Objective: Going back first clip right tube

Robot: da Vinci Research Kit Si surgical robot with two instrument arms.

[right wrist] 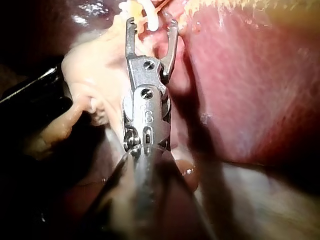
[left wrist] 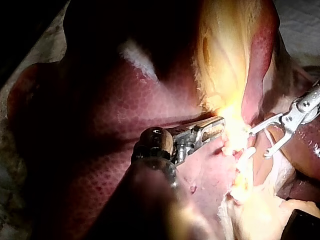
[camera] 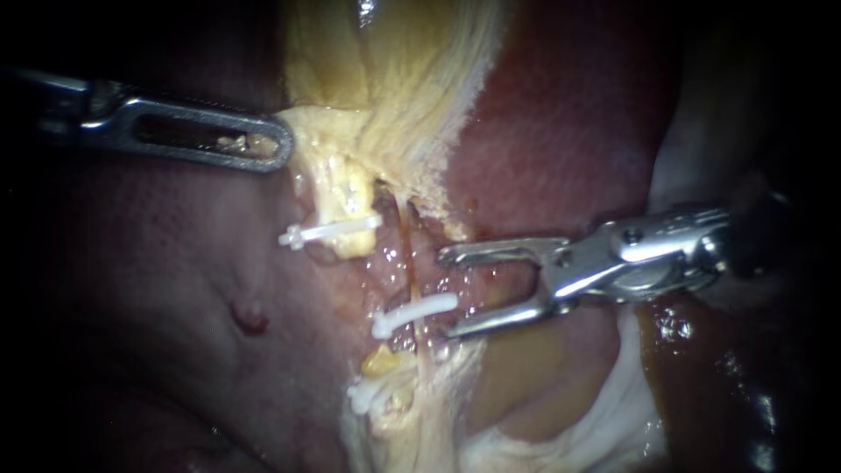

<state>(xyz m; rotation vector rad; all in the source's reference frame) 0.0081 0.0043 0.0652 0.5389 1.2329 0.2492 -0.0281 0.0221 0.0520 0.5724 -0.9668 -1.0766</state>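
Two instruments and three white clips are in view, with two tubes running side by side between them. The left instrument [camera: 276, 144] has its jaws closed on the edge of the pale yellow tissue [camera: 385, 96], a shred of which shows through the slot in its upper jaw. The right instrument [camera: 447, 293] has its jaws spread wide, and they grip nothing.

The upper clip [camera: 328, 230] sits across the thick yellow left tube [camera: 346, 210]. The middle clip [camera: 413, 315] sits across the thin orange right tube [camera: 409, 263]. The lowest clip [camera: 366, 396] lies in the yellow tissue below them.

Dark red liver [camera: 561, 131] flanks the yellow tissue, wet and glistening. In the left wrist view a pale cloth [left wrist: 300, 20] shows beyond the liver.

The middle clip lies almost level across the endoscope view and rises slightly toward the right instrument, crosswise to its tube, which runs top to bottom. Its right end lies in the gap between the open jaws, just above the lower one and not touching either.
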